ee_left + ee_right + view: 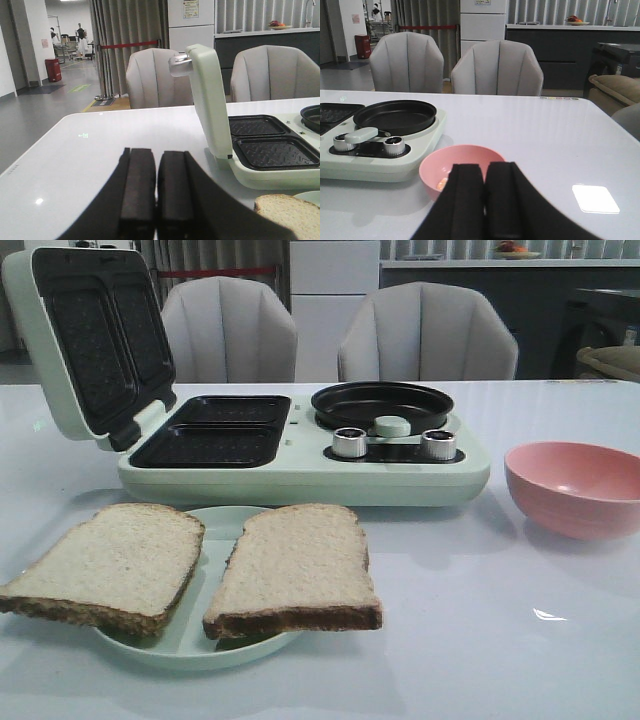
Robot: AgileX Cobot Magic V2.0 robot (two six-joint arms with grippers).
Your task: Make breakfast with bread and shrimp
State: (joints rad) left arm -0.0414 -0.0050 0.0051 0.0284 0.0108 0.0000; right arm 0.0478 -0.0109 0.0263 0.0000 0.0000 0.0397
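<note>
Two slices of bread (pixel 200 565) are laid on a pale green plate (pixel 195 648), just in front of the open breakfast maker (pixel 300 455). The shrimp (pixel 441 184) is glimpsed inside the pink bowl (pixel 432 172), beside the maker. Both sets of jaws are seen slightly open, empty. The bread is judged soft and light — best pinched gently at a crust edge overhanging the plate.

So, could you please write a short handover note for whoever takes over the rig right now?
Left gripper: slightly open, empty, hanging over the table's left side.
Right gripper: slightly open, empty, just in front of the pink bowl.
Bread: two slices on the green plate, untouched.
Shrimp: a bit of orange shows in the pink bowl.
Breakfast maker: lid open, grill trays and round pan empty.
Done: nothing cooked or loaded. Left: bread and shrimp both still need to go on.
</note>
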